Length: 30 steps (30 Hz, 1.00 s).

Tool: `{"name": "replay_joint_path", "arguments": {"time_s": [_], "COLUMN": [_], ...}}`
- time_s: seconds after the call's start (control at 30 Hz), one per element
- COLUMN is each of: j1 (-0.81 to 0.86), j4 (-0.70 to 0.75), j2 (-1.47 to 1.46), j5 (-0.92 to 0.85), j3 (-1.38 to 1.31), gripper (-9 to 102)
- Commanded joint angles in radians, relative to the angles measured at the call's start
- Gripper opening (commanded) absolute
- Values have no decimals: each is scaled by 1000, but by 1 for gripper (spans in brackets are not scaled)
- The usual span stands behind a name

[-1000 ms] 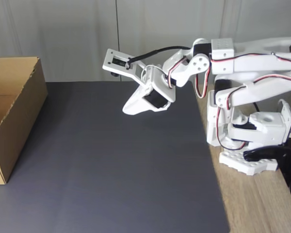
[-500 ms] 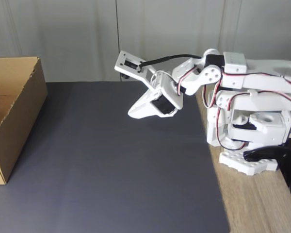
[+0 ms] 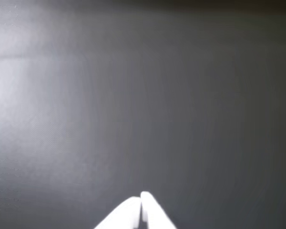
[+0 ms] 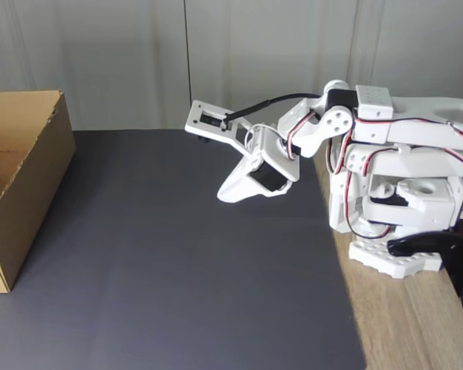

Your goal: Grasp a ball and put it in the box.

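Fixed view: closed, empty pincer [image 4: 224, 196] hangs over the dark mat [image 4: 177, 270], well apart from the box [image 4: 19, 185].

1. The box [image 4: 19, 181] is big, brown, plain corrugated cardboard, standing open-topped at the far left of the dark mat in the fixed view.
2. Its left part runs past the picture's edge; what I can see of the inside looks bare.

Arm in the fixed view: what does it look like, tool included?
White plastic arm with black servos, red-white wires along its links and a black cable to the wrist camera. The tool is white, two tapered fingers.
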Motion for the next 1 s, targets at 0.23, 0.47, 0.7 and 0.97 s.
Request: {"name": "replay_joint_path", "arguments": {"time_s": [0.23, 0.47, 0.7, 0.97], "j1": [3, 2, 3, -15], "j4": [77, 184, 202, 324], "j2": [5, 5, 6, 6], "j5": [-32, -44, -87, -83], "j3": [-5, -5, -5, -5], "gripper": [0, 0, 0, 0]}}
